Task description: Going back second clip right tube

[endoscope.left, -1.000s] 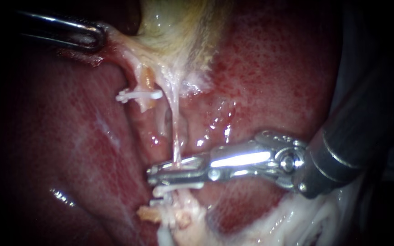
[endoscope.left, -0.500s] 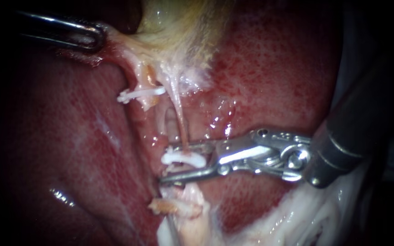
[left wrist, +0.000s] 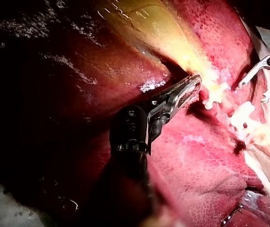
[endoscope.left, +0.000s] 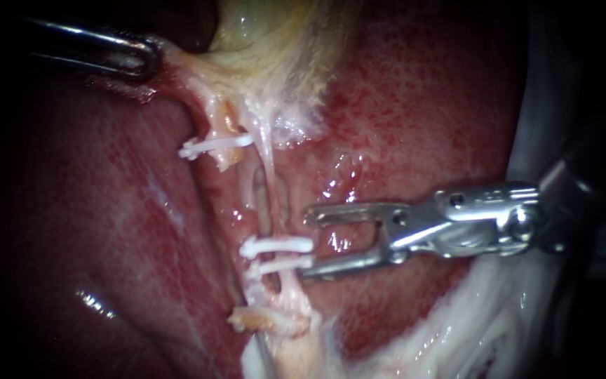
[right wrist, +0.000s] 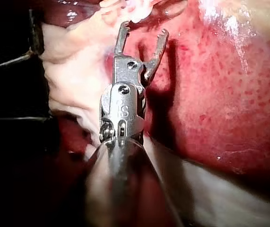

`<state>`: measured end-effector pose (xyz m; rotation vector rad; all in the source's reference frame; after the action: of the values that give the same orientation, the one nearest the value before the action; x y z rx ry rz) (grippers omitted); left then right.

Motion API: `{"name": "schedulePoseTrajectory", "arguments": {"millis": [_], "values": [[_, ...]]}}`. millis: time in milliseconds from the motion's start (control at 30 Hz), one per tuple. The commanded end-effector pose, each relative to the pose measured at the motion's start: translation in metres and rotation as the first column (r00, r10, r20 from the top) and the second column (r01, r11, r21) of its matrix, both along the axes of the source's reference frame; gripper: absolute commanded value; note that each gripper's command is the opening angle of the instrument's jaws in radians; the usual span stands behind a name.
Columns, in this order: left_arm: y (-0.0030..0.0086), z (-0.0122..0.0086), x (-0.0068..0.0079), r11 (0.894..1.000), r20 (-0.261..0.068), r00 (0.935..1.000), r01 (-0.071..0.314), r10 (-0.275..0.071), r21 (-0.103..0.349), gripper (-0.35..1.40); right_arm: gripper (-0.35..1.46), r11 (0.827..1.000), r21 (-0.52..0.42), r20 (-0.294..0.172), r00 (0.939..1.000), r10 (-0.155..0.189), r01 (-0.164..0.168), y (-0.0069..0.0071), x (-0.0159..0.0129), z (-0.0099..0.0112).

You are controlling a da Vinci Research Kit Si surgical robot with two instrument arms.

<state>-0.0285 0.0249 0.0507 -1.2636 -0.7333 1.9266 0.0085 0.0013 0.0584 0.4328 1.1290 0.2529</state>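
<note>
Right instrument [endoscope.left: 306,244]'s end effector, spread and empty, has backed toward 3 o'clock, second clip [endoscope.left: 277,246] left on tube [endoscope.left: 269,189]; left instrument [endoscope.left: 150,57] pinches gallbladder [endoscope.left: 275,42].

Just the background bits here

We've got the liver [endoscope.left: 106,231], wet and dark red, filling most of the view. The yellowish gallbladder [endoscope.left: 282,49] sits up top, one white clip [endoscope.left: 215,146] sits across a short pale tube stub [endoscope.left: 226,123] just below it, and stringy white tissue [endoscope.left: 457,330] lies lower right.
</note>
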Motion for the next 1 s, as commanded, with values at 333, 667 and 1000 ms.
{"name": "schedulePoseTrajectory", "arguments": {"millis": [333, 667, 1000], "values": [[-0.0007, 0.0014, -0.0007, 1.000, -0.006, 1.0000, 0.006, -0.006, -0.010, -0.35, 0.50, 0.998, -0.070, 0.025, 0.9997, 0.001, 0.001, 0.0020, -0.0032, -0.0016], [-0.0024, 0.0060, -0.0033, 1.000, 0.001, 0.9997, -0.026, 0.026, -0.011, -0.35, 0.50, 0.997, -0.070, 0.015, 0.9998, -0.014, 0.015, 0.0018, -0.0034, -0.0016], [-0.0022, 0.0057, -0.0031, 1.000, 0.002, 0.9996, -0.027, 0.027, -0.009, -0.35, 0.50, 0.998, -0.065, 0.009, 0.9997, -0.023, 0.024, 0.0018, -0.0034, -0.0017]]}}
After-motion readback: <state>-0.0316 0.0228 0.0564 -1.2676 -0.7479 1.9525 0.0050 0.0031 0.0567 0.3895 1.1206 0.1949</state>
